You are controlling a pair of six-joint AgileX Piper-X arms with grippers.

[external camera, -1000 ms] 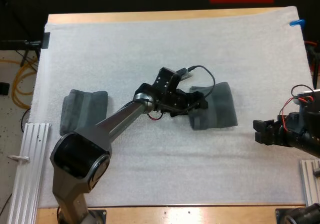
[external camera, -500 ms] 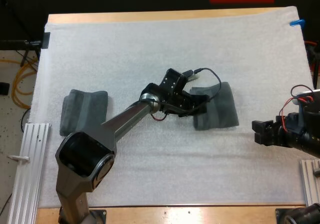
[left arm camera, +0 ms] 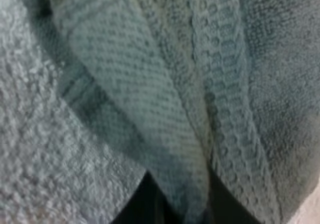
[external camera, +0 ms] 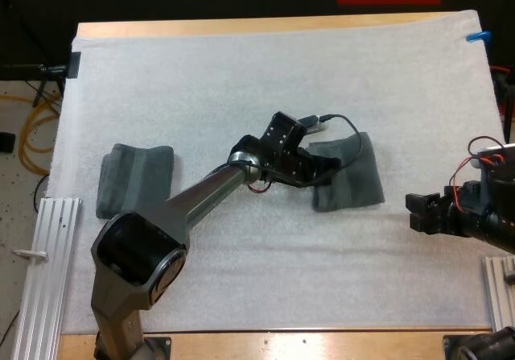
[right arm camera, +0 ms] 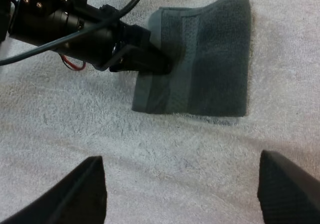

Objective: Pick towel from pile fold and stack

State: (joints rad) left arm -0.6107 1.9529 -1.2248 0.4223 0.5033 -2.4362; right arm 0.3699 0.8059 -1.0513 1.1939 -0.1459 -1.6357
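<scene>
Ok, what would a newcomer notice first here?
The left gripper, stretched across the white mat, pinches the edge of a folded towel right of centre. A second folded towel lies at the mat's left side; the right gripper hangs open at the right edge.

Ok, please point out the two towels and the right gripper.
left towel (external camera: 135, 179): high view, middle of its top face.
right towel (right arm camera: 215, 58): right wrist view, its flat middle.
right gripper (right arm camera: 180, 164): right wrist view, midway between its open fingertips.
</scene>
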